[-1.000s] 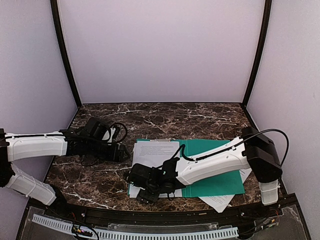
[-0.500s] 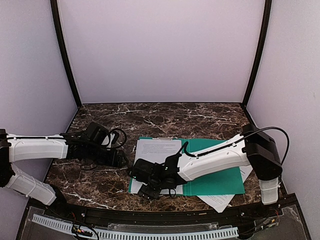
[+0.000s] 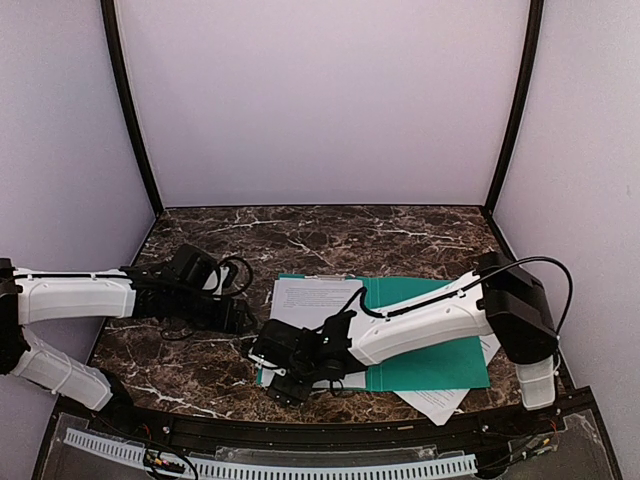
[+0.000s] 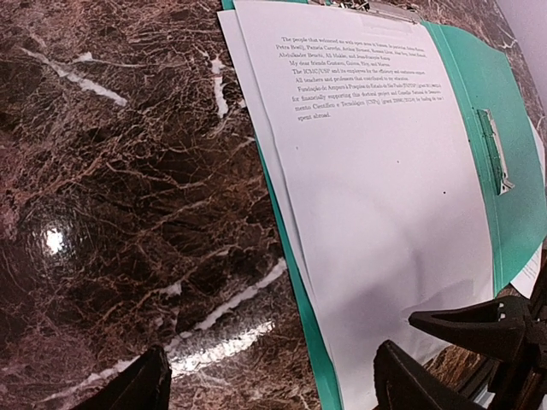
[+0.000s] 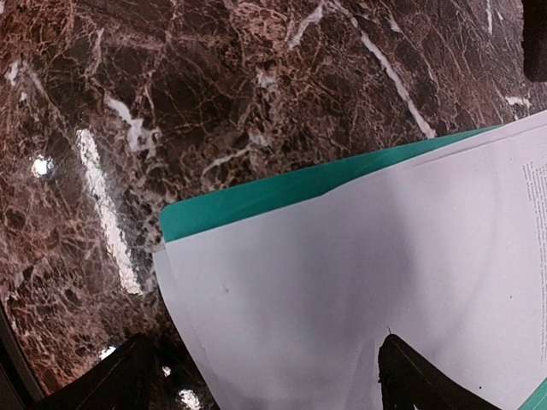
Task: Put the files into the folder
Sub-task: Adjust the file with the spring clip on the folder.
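Observation:
The teal-green folder (image 3: 430,345) lies open on the marble table. Two white printed sheets (image 3: 312,302) lie stacked on its left half, slightly offset. In the left wrist view the sheets (image 4: 376,171) cover the folder (image 4: 513,196), and its metal clip (image 4: 496,149) shows. My left gripper (image 3: 240,318) is open and empty beside the folder's left edge (image 4: 278,389). My right gripper (image 3: 275,372) is open over the sheets' near left corner (image 5: 273,380). There the sheets (image 5: 359,273) overhang the folder's corner (image 5: 256,201). I cannot tell whether its fingers touch the paper.
Another white sheet (image 3: 440,402) pokes out from under the folder's near right corner. The black front rail (image 3: 320,430) runs close in front of the right gripper. Side walls stand at the left and right. The left gripper shows in the right wrist view (image 5: 534,26).
The right gripper has shifted a little to the left along the sheets' near edge. The left gripper came slightly lower and toward the front.

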Tool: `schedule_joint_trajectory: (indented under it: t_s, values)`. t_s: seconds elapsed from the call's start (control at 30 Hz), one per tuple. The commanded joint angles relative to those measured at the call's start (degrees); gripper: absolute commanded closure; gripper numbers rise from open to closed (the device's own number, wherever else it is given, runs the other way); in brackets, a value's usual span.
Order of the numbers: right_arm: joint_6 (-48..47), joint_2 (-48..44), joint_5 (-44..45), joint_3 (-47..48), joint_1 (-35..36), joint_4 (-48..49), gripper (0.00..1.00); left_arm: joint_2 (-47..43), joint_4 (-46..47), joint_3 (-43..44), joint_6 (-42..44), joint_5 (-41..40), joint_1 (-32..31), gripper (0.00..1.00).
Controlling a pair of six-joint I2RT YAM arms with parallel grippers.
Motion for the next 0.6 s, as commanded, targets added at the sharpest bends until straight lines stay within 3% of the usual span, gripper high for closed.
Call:
schedule_joint_trajectory:
  t_s: [0.0,0.57]
  values:
    - [-0.7,3.3,1.8,3.7,0.3,-1.5,0.11,-2.1,-2.1,-0.9,0.1,-1.2,0.9,0.18]
    - [5.4,2.7,3.5,5.3,-2.2,-2.8,0.14,-1.7,-1.4,-1.7,1.0,-0.2,1.8,0.18]
